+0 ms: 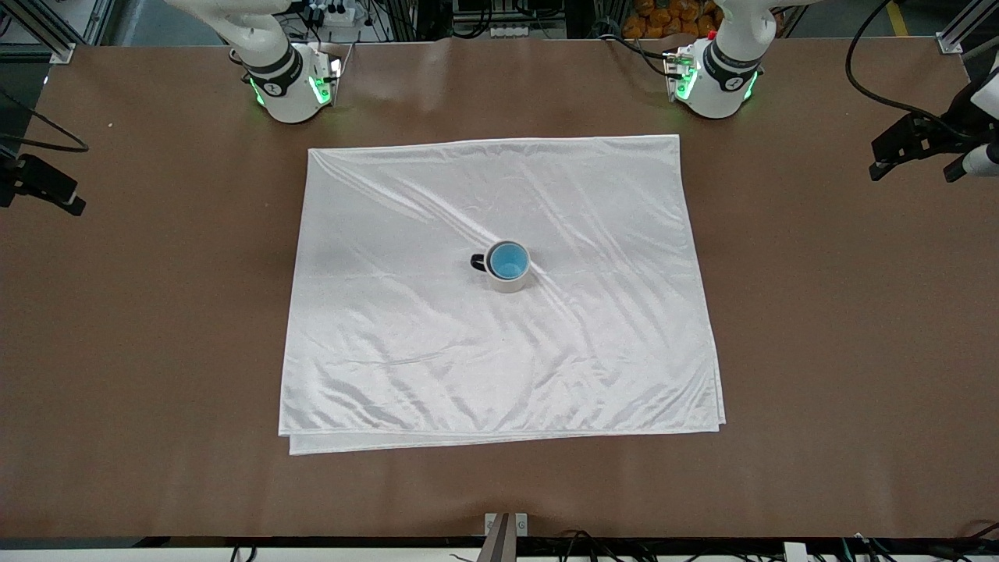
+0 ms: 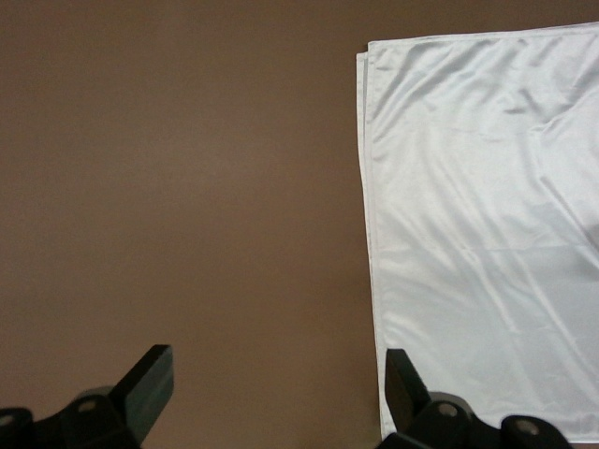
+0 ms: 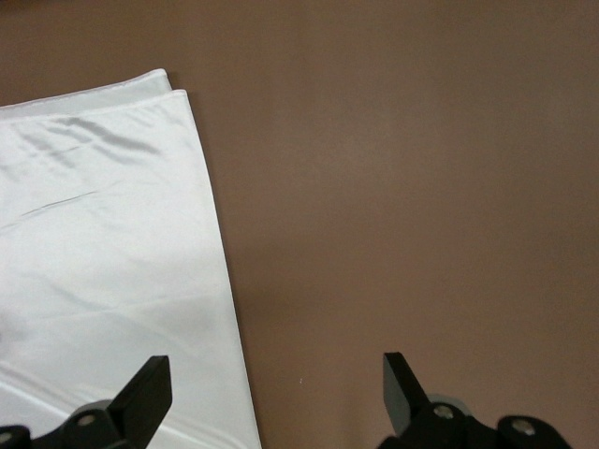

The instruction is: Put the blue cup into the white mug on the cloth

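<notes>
The blue cup [image 1: 508, 260] sits upright inside the white mug [image 1: 509, 284], whose black handle points toward the right arm's end of the table. The mug stands near the middle of the wrinkled white cloth [image 1: 437, 351]. Both grippers show in the front view. In the left wrist view my left gripper [image 2: 276, 374] is open and empty over bare table beside an edge of the cloth [image 2: 487, 234]. In the right wrist view my right gripper [image 3: 276, 374] is open and empty over an edge of the cloth [image 3: 103, 243], near its corner.
The brown table [image 1: 819, 312] surrounds the cloth. The two arm bases [image 1: 289, 86] [image 1: 714, 78] stand at the table edge farthest from the front camera. My black grippers hang at both ends of the table.
</notes>
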Available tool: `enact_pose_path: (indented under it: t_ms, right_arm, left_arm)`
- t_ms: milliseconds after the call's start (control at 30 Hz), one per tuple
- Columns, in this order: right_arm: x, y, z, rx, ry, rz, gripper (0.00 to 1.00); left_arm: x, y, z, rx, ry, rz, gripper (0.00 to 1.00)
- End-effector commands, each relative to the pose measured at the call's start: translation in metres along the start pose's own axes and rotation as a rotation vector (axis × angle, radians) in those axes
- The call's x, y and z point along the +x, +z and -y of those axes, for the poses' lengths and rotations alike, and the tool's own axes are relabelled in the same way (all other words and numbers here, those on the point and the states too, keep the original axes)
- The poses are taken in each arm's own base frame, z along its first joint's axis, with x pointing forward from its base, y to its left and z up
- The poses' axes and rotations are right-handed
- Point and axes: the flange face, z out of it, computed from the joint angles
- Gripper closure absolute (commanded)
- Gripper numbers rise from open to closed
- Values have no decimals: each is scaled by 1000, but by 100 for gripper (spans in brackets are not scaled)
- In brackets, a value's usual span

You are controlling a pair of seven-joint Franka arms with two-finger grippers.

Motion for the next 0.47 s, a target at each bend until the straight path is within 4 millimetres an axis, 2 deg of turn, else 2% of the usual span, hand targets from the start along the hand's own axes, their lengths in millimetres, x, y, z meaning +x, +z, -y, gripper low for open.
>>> enact_pose_path:
  t_ms: [0,433]
  right_arm:
    - [3,-5,1,5,-12,-8,0]
    - [4,-2,3,5,-11,-3,0]
  left_arm:
    - [-7,-7,1,21,23,4,0]
    - [-7,-9,1,21,21,1,0]
